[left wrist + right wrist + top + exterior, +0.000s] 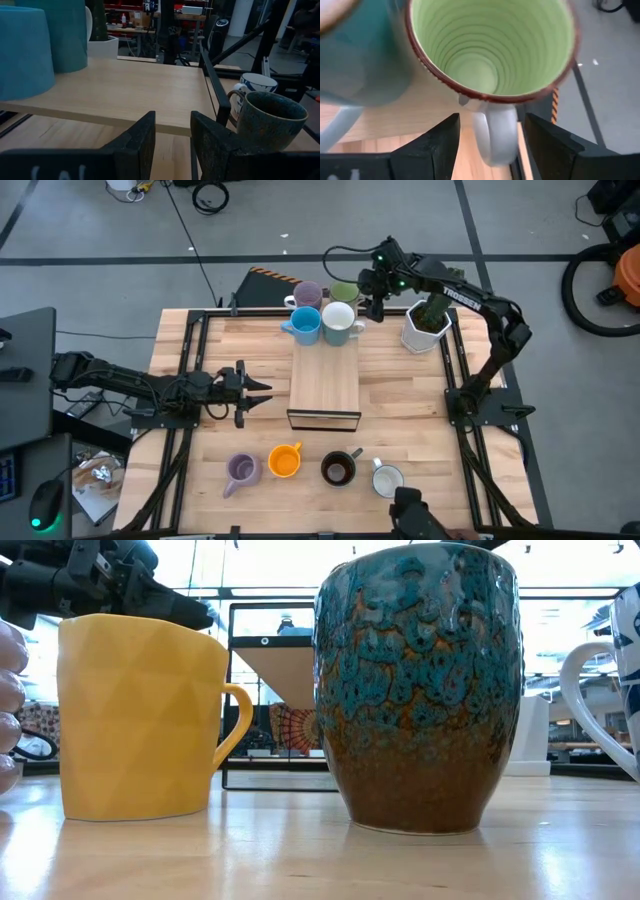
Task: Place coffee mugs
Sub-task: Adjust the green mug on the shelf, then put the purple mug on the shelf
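**Clerk:** Right gripper [490, 137] is hovering at the far end of the riser [324, 375], fingers spread either side of the green mug's [492, 45] handle, not pinching it.

**Checker:** And the left gripper [262, 393]?

**Clerk:** It is waiting beside the riser's left edge, fingers parted, holding nothing.

**Checker:** Mugs on the riser?

**Clerk:** Four are standing at its far end: lilac [307, 294], green, blue [304, 324], white [338, 321].

**Checker:** On the worktop [420, 415]?

**Clerk:** Four are sitting in a near row: lilac [242, 470], orange [285, 461], black [338, 469], white [387, 479]. Cactus pot [426, 326] is standing far right.
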Robot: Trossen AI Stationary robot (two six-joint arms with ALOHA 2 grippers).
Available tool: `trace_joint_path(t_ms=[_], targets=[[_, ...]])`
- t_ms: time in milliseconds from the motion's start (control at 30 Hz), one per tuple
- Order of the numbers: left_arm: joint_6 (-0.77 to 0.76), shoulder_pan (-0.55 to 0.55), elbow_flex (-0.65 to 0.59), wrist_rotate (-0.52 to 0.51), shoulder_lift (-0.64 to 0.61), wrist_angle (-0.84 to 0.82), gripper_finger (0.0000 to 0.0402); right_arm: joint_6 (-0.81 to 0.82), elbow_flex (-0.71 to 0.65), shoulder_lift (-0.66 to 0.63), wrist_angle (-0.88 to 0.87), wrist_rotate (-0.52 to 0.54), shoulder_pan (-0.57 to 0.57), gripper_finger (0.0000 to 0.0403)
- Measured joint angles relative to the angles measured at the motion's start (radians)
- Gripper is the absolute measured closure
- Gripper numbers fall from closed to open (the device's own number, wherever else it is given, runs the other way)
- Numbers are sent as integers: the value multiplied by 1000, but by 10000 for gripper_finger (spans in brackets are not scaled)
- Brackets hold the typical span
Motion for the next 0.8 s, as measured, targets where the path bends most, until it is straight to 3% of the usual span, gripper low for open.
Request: trace_joint_path(t_ms=[367,433,667,800], targets=[[25,0,28,0,-2,35,271,35,1,-97,-64,9,4,176],[49,-5,61,4,-2,31,271,56,1,-125,-72,56,19,176],[154,-147,130,184,-1,-187,271,118,1,-269,-156,216,106,177],[65,-259,131,20,0,-251,271,207,1,-362,-161,266,181,177]])
